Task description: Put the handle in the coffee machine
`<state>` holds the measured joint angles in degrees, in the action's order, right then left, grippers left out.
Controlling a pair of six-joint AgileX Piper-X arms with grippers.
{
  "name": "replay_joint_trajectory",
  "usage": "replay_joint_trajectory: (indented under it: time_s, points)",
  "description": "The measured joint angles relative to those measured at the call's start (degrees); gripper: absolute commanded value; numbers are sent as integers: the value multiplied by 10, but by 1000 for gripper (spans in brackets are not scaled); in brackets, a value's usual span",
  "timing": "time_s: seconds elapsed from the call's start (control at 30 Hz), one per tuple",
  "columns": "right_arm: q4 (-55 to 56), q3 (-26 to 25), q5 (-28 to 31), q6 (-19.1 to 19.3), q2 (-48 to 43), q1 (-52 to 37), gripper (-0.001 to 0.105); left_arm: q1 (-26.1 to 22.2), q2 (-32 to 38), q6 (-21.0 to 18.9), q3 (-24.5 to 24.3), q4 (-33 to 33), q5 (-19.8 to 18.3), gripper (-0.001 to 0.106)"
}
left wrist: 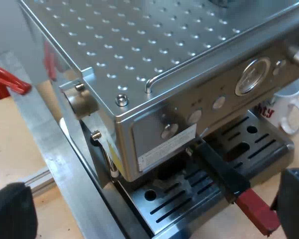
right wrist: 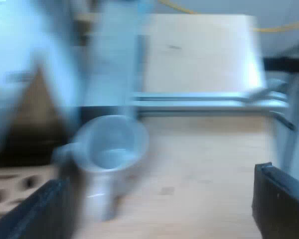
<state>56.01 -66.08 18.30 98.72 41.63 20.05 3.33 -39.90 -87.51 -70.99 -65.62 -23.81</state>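
While my left gripper (left wrist: pixel 152 214) hangs spread and empty above the brushed-steel espresso machine (left wrist: pixel 154 45), the dark red-ended holder handle (left wrist: pixel 229 177) sits in its front; my right gripper (right wrist: pixel 159 209), jaws apart, hovers by a white mug (right wrist: pixel 109 149).

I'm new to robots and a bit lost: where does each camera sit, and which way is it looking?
Left wrist view: rides on the left arm above the espresso machine, looking down at its top and front, where the handle sits; black fingers of the left gripper show.
Right wrist view: rides on the right arm, looking down at a mug on the wooden table; fingers of the right gripper show.
Shared: a mug, probably the same one.
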Motion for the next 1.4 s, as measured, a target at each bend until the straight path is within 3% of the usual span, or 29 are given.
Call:
replay_joint_trajectory:
  time_s: [0.3, 0.57, 0.7, 1.03, 1.23, 1.4]
  points:
    - [45, 0, -53, 41, -31, -163, 75, 0, 39, -5, 0, -42, -20, 105]
    - [60, 0, -106, 45, -73, -252, 75, 0, 97, -5, 0, -48, -20, 105]
    - [67, 0, -113, 46, -103, -255, 75, 0, 125, -5, 0, -50, -20, 105]
    - [116, 0, -183, 91, -241, -255, 75, 0, 208, 12, 3, -87, -18, 105]
    - [172, 0, -219, 94, -313, -255, 74, 0, 260, 18, 52, -107, -18, 105]
    - [224, 0, -219, 94, -357, -255, 62, 0, 296, 24, 101, -118, -18, 105]
